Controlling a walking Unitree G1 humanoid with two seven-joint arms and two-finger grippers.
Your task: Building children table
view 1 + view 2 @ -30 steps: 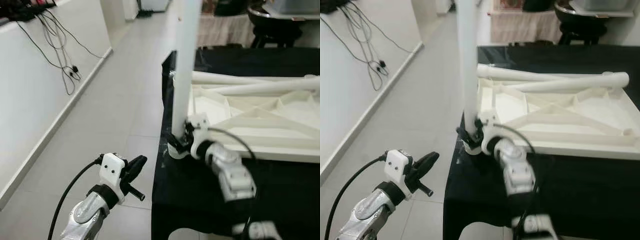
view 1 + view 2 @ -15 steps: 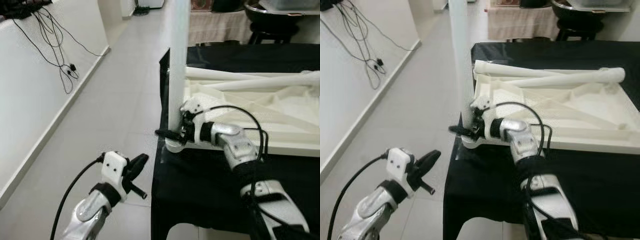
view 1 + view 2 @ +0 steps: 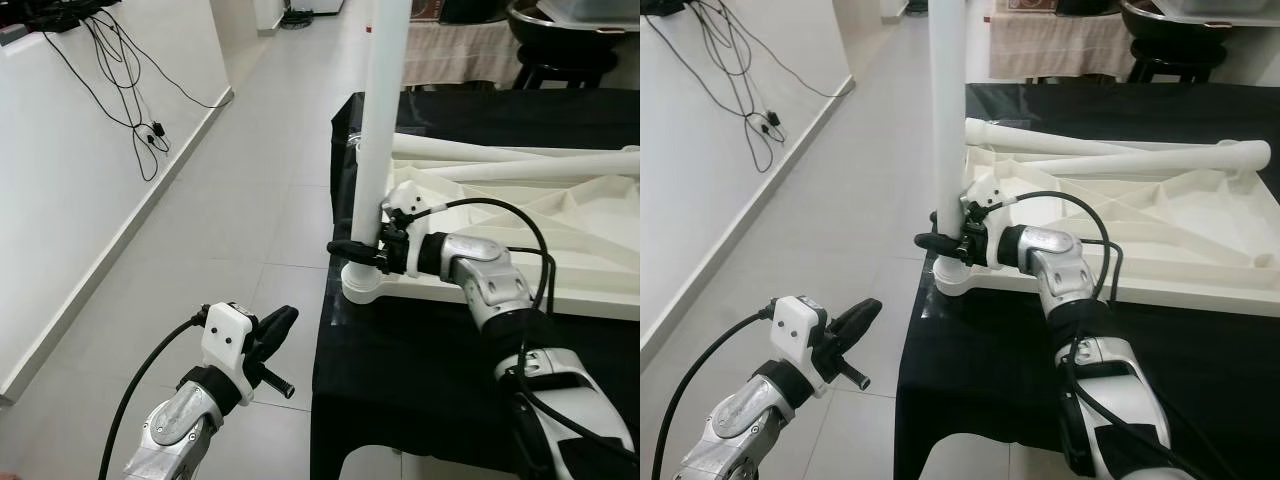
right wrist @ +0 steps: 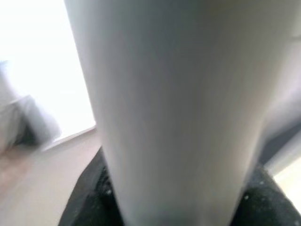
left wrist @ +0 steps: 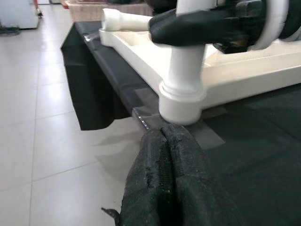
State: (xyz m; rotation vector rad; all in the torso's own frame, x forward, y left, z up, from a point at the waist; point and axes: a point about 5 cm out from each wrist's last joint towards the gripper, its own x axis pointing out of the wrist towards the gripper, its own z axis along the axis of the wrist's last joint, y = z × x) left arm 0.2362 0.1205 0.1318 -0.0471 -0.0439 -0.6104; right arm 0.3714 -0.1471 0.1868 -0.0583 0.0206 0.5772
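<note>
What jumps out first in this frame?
A tall white leg stands upright in the corner socket of the upturned white tabletop, at the edge of a black-covered surface. The right gripper clamps it low down. The left gripper is off the edge, above the tiled floor, fingers shut.

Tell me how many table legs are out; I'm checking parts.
3: one upright leg in the tabletop's corner socket, held by the right gripper; two loose legs lying across the upturned tabletop. Others may be hidden.
</note>
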